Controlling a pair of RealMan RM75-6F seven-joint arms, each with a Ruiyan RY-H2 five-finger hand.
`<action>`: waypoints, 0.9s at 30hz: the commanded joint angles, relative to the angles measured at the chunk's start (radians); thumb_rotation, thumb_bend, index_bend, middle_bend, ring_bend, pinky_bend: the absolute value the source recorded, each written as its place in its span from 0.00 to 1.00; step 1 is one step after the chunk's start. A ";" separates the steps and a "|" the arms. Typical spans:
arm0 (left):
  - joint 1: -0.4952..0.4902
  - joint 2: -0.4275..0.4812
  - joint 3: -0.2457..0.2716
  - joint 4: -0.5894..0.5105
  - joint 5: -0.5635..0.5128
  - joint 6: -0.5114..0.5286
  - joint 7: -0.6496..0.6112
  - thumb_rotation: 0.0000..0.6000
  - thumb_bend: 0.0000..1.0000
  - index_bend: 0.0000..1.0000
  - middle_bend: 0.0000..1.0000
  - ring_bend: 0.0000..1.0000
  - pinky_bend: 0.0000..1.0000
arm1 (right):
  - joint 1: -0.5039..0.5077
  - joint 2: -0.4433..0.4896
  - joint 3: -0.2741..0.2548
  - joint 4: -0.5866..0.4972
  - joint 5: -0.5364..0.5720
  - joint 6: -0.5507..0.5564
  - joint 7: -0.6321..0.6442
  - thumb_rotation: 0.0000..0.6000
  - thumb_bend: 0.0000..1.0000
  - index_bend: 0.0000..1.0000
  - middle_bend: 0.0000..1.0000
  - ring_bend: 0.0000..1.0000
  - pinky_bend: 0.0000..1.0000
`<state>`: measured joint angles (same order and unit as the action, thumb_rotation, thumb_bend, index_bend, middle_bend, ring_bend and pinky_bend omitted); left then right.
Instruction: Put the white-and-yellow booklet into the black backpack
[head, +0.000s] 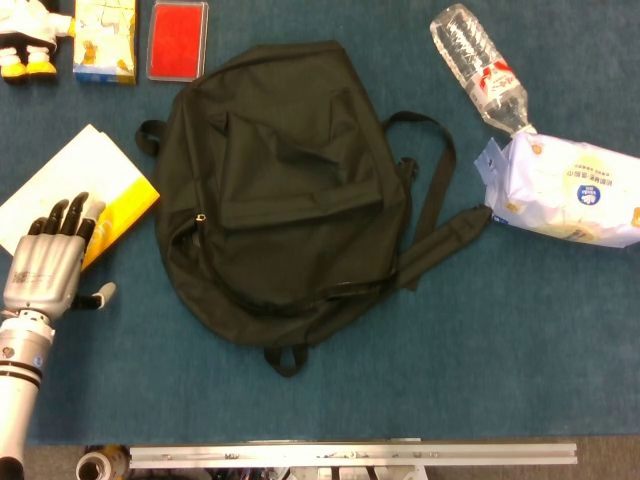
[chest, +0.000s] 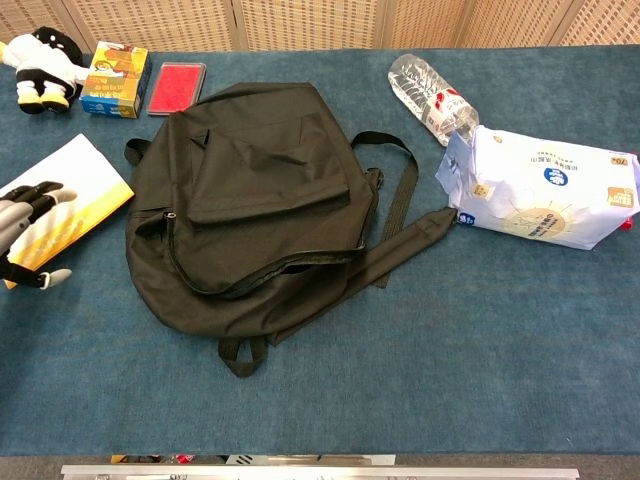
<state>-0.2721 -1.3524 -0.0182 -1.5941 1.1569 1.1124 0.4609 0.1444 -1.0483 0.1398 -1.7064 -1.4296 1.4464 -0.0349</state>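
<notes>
Blue tabletop (head: 480, 330): left hand (head: 48, 262) seemingly rests on booklet (head: 70, 180) beside backpack (head: 280, 190).

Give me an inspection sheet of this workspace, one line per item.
Surface: blue cloth table, metal rail along its near edge.
Job's things: white-and-yellow booklet flat at the left; black backpack flat mid-table, main zip part open.
Clutter: water bottle, wipes pack, red case, small box, plush toy.
Hands: left hand fingers spread over the booklet's near corner, holding nothing; right hand not in view.
Cables: nothing seen.
Surroundings: wicker screen behind the table.
</notes>
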 joint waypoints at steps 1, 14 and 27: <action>-0.003 -0.019 -0.002 0.019 -0.009 0.002 -0.003 0.87 0.22 0.00 0.00 0.00 0.15 | -0.004 0.004 -0.003 -0.004 -0.006 0.005 0.011 1.00 0.20 0.32 0.35 0.20 0.29; -0.001 -0.043 -0.023 0.118 -0.087 0.017 0.002 1.00 0.22 0.00 0.00 0.00 0.15 | -0.024 0.033 -0.018 -0.034 -0.022 0.018 0.060 1.00 0.20 0.32 0.35 0.20 0.29; 0.016 0.000 -0.051 0.139 -0.176 0.016 -0.031 1.00 0.22 0.00 0.00 0.00 0.15 | -0.036 0.033 -0.024 -0.043 -0.035 0.038 0.059 1.00 0.20 0.32 0.35 0.20 0.29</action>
<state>-0.2601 -1.3625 -0.0686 -1.4377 0.9731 1.1245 0.4417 0.1087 -1.0153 0.1160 -1.7490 -1.4647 1.4846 0.0243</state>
